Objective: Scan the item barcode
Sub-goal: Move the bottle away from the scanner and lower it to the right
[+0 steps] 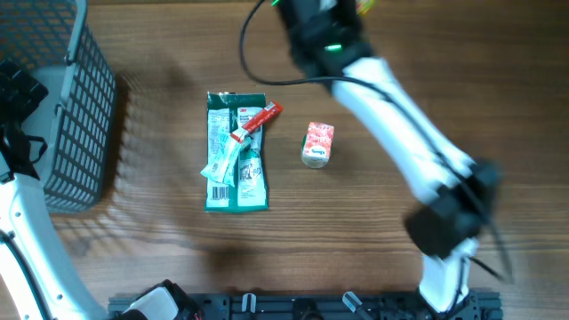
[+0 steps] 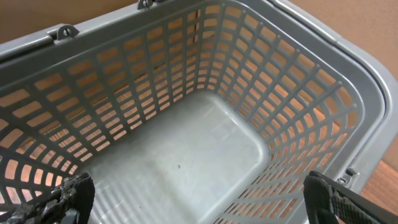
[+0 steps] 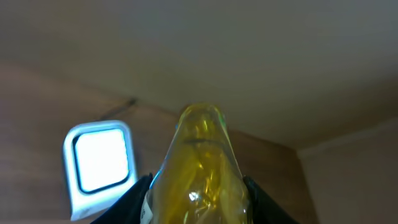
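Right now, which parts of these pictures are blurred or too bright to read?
Overhead: the right arm is smeared at its dark lower end, while the green packet is sharp. Right wrist: the yellow item is very close and out of focus, and the white panel is washed out by glare. Left wrist: the basket is sharp and evenly lit.

Grey lattice basket [image 2: 292, 93], green-white packet [image 1: 249, 188], red-white carton [image 1: 317, 144], translucent yellow bottle [image 3: 199, 174], wood-grain table [image 1: 160, 253]

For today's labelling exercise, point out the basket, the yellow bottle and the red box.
basket [image 2: 186, 162]: left wrist view, bare floor.
yellow bottle [image 3: 199, 168]: right wrist view, middle of its body.
red box [image 1: 317, 144]: overhead view, top face.
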